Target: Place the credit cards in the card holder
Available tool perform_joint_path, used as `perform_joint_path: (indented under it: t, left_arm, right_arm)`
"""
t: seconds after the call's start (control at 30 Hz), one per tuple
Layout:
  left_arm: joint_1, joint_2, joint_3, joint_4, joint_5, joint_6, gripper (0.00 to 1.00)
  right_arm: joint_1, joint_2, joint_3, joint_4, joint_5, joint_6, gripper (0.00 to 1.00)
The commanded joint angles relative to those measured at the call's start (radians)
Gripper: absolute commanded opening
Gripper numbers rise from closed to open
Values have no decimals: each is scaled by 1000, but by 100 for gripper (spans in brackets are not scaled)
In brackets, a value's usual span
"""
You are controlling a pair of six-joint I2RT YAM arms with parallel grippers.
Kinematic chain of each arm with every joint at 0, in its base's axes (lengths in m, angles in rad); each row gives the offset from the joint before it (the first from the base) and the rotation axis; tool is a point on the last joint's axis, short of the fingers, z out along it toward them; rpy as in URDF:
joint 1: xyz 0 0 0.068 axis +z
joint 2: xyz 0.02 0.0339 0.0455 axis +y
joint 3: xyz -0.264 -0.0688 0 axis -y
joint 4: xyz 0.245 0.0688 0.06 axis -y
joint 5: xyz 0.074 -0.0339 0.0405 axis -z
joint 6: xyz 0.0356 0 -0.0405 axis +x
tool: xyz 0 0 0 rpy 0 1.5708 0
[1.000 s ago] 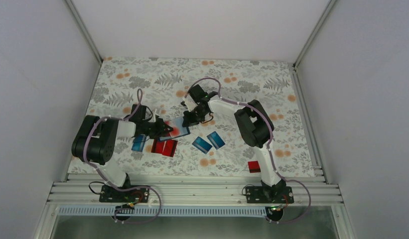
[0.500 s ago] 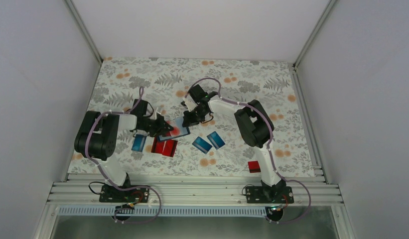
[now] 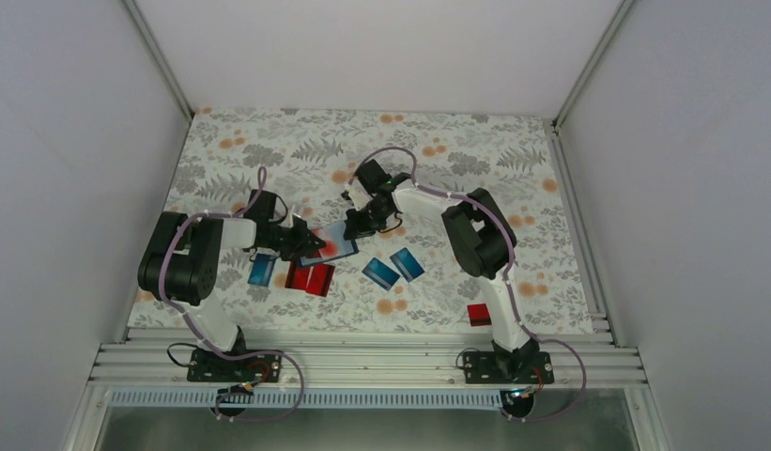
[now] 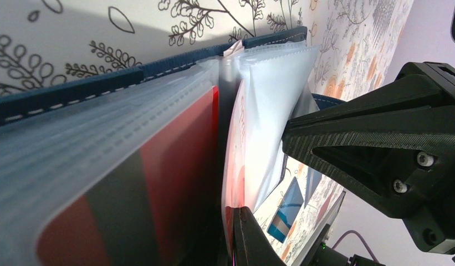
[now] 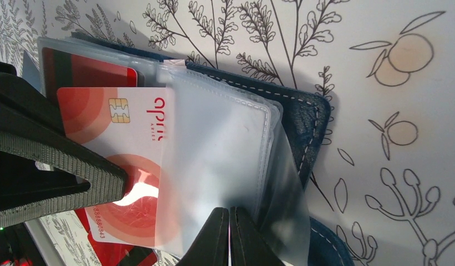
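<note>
Left arm has only turned slightly, right arm unmoved: left hand, clamped on a red card, has it about halfway into a clear sleeve of the card holder directly ahead, with right hand pinched shut on that sleeve's edge opposite, so insertion is judged underway.

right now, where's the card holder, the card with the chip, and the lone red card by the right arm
card holder (image 5: 312,124): right wrist view, on its navy stitched edge.
card with the chip (image 5: 139,130): right wrist view, white face beside the chip.
lone red card (image 3: 478,314): top view, on its middle.
</note>
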Motion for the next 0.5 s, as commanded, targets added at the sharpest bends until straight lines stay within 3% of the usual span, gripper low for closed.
perform_joint_path:
  t: [0.0,0.2,0.47]
  left_arm:
    - [-3,21,-47,-98,-70,-55,2]
    - [-2,38,-30,-92,-46,-39,2]
    - [-1,145,94,-226,-4,208,2]
  right_arm:
    - [10,78,-31,-94,71,-2,4]
    - [10,80,-28,-95,67,-3,4]
    - [6,89,3,-107,72,-13,4]
